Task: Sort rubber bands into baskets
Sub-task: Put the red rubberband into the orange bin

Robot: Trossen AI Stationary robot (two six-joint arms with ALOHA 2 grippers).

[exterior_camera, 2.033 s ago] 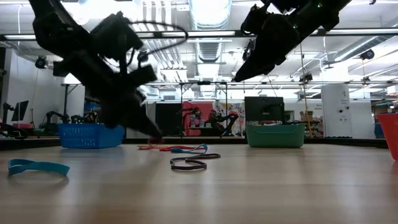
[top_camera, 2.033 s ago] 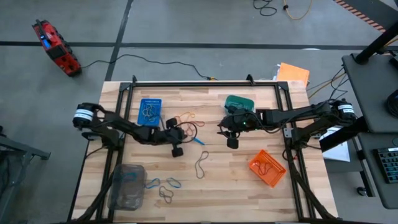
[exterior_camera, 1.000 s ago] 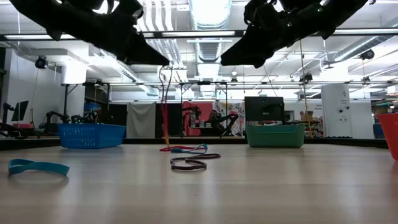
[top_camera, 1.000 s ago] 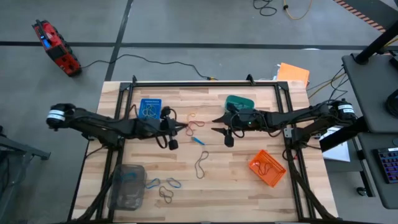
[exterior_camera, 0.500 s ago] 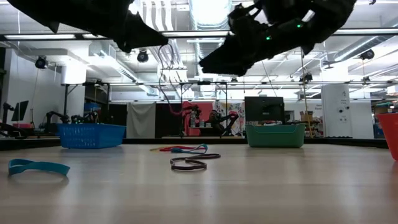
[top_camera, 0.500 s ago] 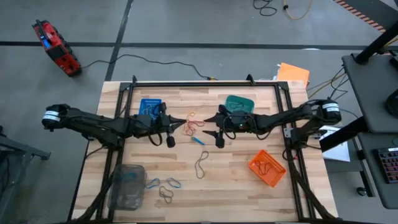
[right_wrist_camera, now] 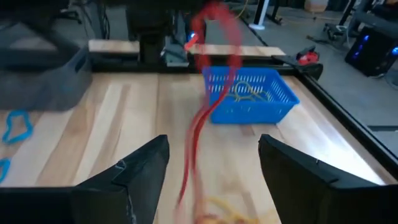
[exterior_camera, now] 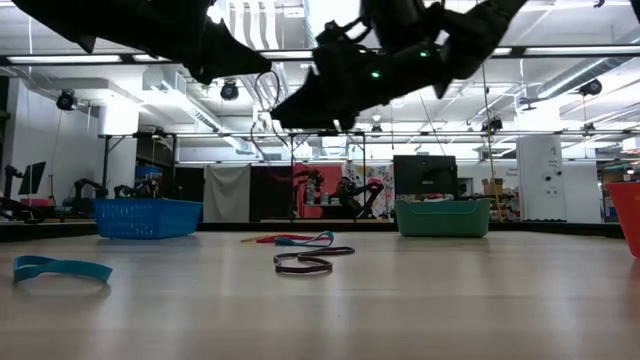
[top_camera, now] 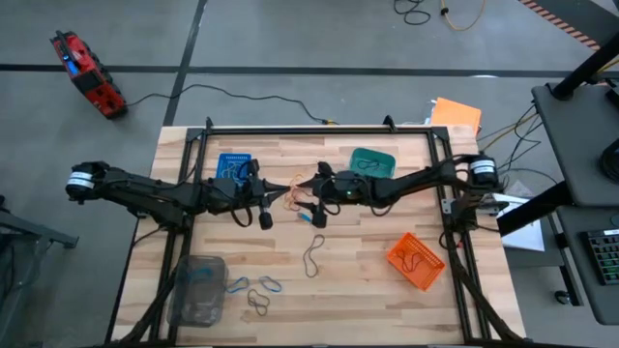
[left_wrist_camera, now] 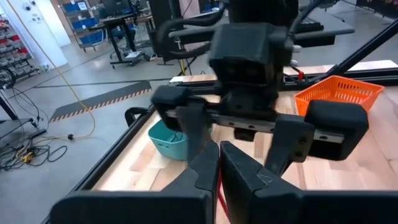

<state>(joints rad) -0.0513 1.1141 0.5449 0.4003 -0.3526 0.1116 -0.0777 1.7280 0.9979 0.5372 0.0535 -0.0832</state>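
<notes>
My left gripper [top_camera: 287, 189] is shut on a red rubber band [right_wrist_camera: 214, 68] above the table's middle, just right of the blue basket [top_camera: 232, 169]. My right gripper [top_camera: 309, 193] faces it from the right, open, fingers either side of the hanging band without touching it. The teal basket [top_camera: 372, 161] stands at the back, the orange basket [top_camera: 416, 261] near right, the clear basket [top_camera: 196, 288] near left. More bands lie on the wood: yellow and orange ones [top_camera: 300, 182], a dark one [top_camera: 314, 253], blue ones [top_camera: 269, 284]. My left gripper pinches the red band's upper end [right_wrist_camera: 194, 38] between its two shut fingers, which reach out level from the table's left. The band loops and hangs slack below them [right_wrist_camera: 198, 130]. I cannot tell whether its lower end reaches the table.
A blue strip [top_camera: 308, 218] lies under the two grippers and a dark band [top_camera: 257, 303] near the front edge. The blue basket holds yellow bands [right_wrist_camera: 245, 92]. Black frame rails [top_camera: 319, 130] border the tabletop.
My right gripper has moved toward the table's left, up to my left gripper and the hanging band, staying open. The red band, drawn up taut from the table a second ago, has come up and now hangs in a loose loop.
</notes>
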